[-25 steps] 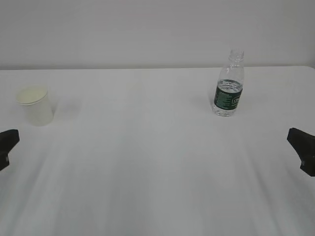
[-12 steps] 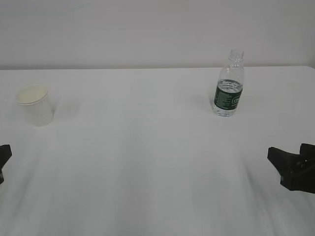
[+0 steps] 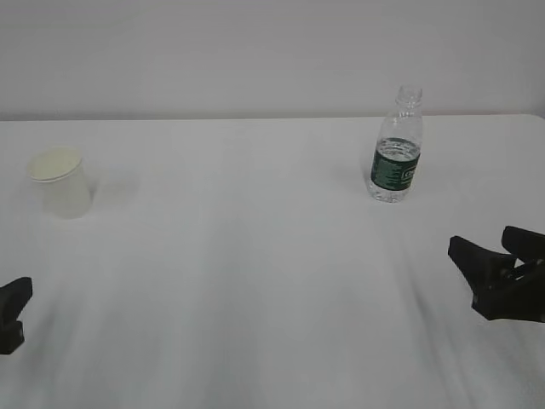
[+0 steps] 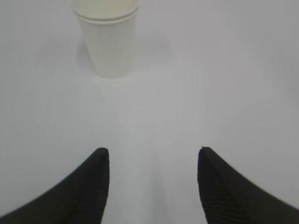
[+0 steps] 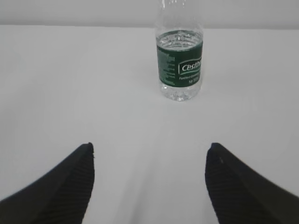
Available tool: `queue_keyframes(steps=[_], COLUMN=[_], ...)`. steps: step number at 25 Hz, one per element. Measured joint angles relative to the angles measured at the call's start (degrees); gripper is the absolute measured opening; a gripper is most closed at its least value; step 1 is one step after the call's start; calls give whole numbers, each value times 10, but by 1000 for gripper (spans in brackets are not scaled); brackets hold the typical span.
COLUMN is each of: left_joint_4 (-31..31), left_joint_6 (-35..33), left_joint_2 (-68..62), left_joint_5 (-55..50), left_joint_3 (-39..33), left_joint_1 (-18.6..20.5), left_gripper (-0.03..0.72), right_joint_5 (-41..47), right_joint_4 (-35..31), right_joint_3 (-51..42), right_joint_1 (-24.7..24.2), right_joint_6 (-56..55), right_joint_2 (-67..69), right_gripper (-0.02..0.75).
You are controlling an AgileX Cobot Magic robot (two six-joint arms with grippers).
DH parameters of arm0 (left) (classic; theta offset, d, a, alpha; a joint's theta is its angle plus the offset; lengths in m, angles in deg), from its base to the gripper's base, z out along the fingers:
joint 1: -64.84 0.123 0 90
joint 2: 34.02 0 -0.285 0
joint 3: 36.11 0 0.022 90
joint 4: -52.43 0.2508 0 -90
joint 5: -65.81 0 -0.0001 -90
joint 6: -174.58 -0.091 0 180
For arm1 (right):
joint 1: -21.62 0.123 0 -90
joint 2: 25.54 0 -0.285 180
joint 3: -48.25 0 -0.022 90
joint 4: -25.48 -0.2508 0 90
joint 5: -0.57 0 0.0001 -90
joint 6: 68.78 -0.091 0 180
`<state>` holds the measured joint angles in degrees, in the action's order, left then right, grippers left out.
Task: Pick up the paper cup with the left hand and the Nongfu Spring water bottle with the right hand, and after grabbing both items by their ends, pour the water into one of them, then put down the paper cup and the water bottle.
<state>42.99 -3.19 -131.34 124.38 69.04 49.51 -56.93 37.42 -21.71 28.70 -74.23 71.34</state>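
1. near the table's [image 3: 255, 281] left edge stands the paper cup [image 3: 61, 182]; left claw [image 4: 152, 161] gapes wide, empty.
2. toward the far right, the water bottle [image 3: 396, 153] stands upright; right claw [image 5: 149, 154] wide, empty.

Setting: a bare test bench of the lab or robot-trial kind is suggested; the exact sort of room cannot be told.
Surface: a wide white table [image 3: 255, 281] is seen, covered edge to edge in plain white.
Backdrop: a blank pale wall [image 3: 213, 51] is met directly behind the table's far edge.
Props: only a paper cup [image 3: 61, 182] and a water bottle [image 3: 397, 146] are laid out, well apart.
Machinery: black robot gripper fingers [image 3: 496, 279] are seen at the lower edges of the exterior view.
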Motion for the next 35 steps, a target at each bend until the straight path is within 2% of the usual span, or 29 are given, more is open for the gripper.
queue_keyframes(steps=[2, 9, 20, 28, 35], left_joint_4=[3, 27, 52, 34, -13], left_joint_6=[1, 1, 1, 1, 1], left_joint_2=[-32, -120, -121, -121, -121], left_joint_5=[49, 69, 71, 71, 72], left_joint_3=[-11, -9, 29, 67, 70], left_joint_1=[0, 0, -1, -1, -1], left_gripper=[430, 430, 430, 430, 432], right_joint_5=[-18, -75, -79, -81, -81], right_joint_4=[0, -18, -22, -22, -22], right_joint_3=[0, 4, 34, 73, 106], right_joint_1=[0, 0, 0, 0, 0], right_joint_6=[9, 51, 54, 54, 54], right_joint_2=[6, 58, 109, 137, 171], right_gripper=[554, 554, 554, 554, 554])
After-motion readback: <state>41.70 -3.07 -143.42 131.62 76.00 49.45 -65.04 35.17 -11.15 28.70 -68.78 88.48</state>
